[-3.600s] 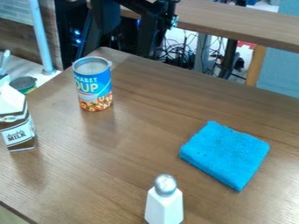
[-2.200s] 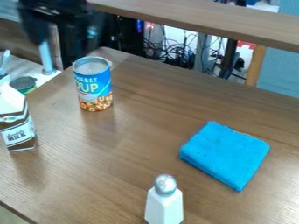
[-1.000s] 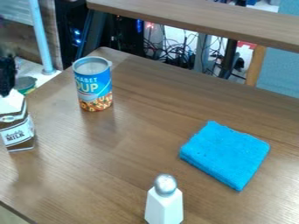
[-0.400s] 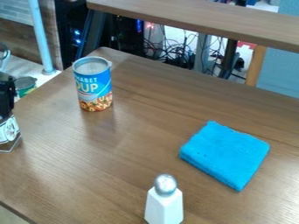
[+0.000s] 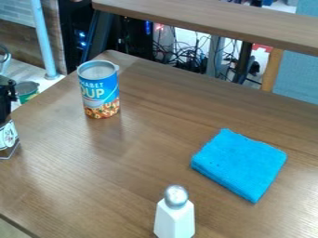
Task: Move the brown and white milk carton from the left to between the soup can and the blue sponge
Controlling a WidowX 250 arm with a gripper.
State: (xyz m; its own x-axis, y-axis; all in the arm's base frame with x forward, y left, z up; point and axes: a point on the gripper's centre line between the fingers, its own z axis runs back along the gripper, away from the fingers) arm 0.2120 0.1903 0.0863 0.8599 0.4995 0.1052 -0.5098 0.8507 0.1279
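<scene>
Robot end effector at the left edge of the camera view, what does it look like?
The end effector is black, with a blocky, angular body and an uneven, notched outline. I can't make out any markings or cables on the part at the left edge.

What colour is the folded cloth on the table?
The folded cloth is bright blue, seen best in the current camera view.

This looks like a robotics lab to me, not a home. A black robot gripper hangs at the near table's left edge. Past the far side, loose cables lie tangled below a second wooden top, and small blue lights glow on dark equipment behind a pale upright pole.
</scene>
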